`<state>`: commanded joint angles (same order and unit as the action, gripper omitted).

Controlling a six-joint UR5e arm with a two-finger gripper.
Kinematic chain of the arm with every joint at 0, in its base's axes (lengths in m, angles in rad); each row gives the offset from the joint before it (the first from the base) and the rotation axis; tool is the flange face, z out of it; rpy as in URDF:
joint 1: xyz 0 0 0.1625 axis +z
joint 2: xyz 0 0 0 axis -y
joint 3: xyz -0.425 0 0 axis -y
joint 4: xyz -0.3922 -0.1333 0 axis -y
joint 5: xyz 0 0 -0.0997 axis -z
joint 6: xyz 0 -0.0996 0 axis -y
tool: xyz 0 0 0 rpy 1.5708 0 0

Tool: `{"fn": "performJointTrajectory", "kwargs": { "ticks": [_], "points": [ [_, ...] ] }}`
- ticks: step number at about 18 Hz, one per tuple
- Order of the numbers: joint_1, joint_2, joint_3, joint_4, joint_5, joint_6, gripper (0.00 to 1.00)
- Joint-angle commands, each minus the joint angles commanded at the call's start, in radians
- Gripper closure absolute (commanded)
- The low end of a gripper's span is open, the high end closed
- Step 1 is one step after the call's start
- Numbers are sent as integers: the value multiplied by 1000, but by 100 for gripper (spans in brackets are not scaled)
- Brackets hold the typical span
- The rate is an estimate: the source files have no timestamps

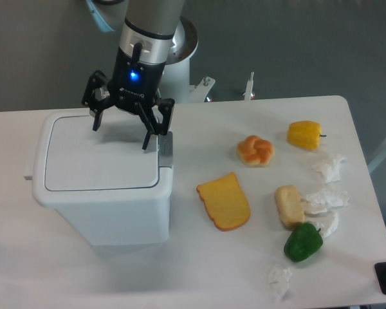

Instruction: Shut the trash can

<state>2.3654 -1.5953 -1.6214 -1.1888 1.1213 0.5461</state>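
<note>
Gripper (120, 135) with black fingers spread above trash can (103, 209), smooth white plastic box, flat lid down

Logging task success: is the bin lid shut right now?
Shut. The flat white lid lies flush in the large white rectangular plastic bin's rim, no gap showing; open gripper above it.

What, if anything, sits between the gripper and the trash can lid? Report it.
Nothing visible does. The open gripper hangs directly over the back of the lid of the trash can, which lies flat in its rim. The toy foods lie off to the side.
</note>
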Motion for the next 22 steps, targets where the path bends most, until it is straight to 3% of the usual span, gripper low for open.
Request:
{"fn": "performJointTrajectory", "kwargs": {
  "ticks": [22],
  "points": [
    [9,-14,5,11,-2,-2,0]
  ]
}}
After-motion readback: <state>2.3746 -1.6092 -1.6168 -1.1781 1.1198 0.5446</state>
